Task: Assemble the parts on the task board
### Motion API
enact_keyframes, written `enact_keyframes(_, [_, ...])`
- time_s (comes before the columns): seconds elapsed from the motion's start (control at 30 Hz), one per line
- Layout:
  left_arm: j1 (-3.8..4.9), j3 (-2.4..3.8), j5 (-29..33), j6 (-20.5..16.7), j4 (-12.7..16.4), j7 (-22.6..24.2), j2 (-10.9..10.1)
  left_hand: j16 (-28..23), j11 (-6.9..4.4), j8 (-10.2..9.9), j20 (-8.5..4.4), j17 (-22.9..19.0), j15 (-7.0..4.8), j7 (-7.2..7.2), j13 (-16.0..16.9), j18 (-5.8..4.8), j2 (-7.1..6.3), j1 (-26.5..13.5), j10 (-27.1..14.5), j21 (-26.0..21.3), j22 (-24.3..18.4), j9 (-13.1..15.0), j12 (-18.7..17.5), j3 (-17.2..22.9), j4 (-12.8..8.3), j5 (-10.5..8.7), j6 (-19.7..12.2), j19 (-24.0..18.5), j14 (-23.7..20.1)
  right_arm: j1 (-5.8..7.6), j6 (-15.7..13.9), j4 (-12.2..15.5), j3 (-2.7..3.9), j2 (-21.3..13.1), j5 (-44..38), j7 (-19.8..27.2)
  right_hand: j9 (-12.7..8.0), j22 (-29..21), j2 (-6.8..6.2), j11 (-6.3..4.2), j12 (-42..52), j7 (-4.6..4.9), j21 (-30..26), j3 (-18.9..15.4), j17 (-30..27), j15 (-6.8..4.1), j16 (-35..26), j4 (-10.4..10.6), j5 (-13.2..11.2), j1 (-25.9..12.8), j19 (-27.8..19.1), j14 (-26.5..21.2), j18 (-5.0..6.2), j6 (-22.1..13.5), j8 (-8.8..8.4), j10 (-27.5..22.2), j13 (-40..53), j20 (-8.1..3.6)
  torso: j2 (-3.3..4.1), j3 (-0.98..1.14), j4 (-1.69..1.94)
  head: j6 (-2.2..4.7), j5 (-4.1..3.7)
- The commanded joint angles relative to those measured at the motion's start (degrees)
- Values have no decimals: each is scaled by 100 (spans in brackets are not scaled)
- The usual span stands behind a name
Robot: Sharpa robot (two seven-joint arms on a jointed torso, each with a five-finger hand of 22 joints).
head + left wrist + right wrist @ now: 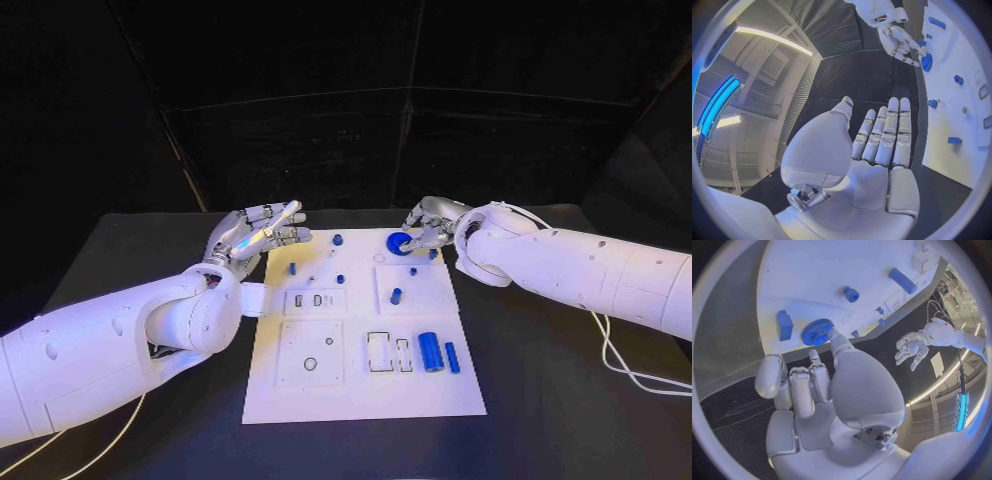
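The white task board lies mid-table. At its far end my right hand reaches for a blue gear that lies on the board. In the right wrist view the thumb tip and a curled fingertip sit by the gear. My left hand hovers over the board's far left corner, fingers straight and apart, holding nothing. A blue cylinder and a blue bar lie at the board's right. Small blue pegs stand further back.
Recessed slots and holes mark the board's near half. A blue block stands close to the gear. A white cable trails over the black table at the right.
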Motion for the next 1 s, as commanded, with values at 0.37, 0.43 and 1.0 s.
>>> enact_keyframes(0.37, [9,5,-38,74,-11,19,24,-47,47,-27,38,3,37,257,-6,1,32,61,13,-44,-12,-8,-29,0,-57,-1,5,-1,-18,-24,342,-81,1,50,-164,-35,9,11,74,-10,100,-6,40,7,1151,34,25,-32,-43,87,33,521,-109,60,56,70,702,11,-2,3,4,-1,3])
enact_keyframes(0.43, [9,5,-38,74,-14,19,26,-47,47,-27,38,3,37,257,-6,1,32,61,13,-44,-12,-8,-29,0,-57,-1,5,-1,-18,-26,340,-92,1,57,-165,-31,9,11,85,-11,108,-7,40,8,1152,33,26,-32,-43,89,32,521,-109,67,60,76,711,10,-2,4,2,-6,8])
enact_keyframes(1.0, [9,5,-38,88,-36,2,27,-47,47,-27,38,3,37,257,-6,1,32,61,13,-44,-12,-8,-29,0,-57,-1,5,-1,-18,-32,148,-132,1,85,-167,-73,4,18,195,-17,114,-17,47,-43,1153,27,27,40,-21,-10,35,520,-110,128,92,69,723,4,-4,5,2,-35,8])
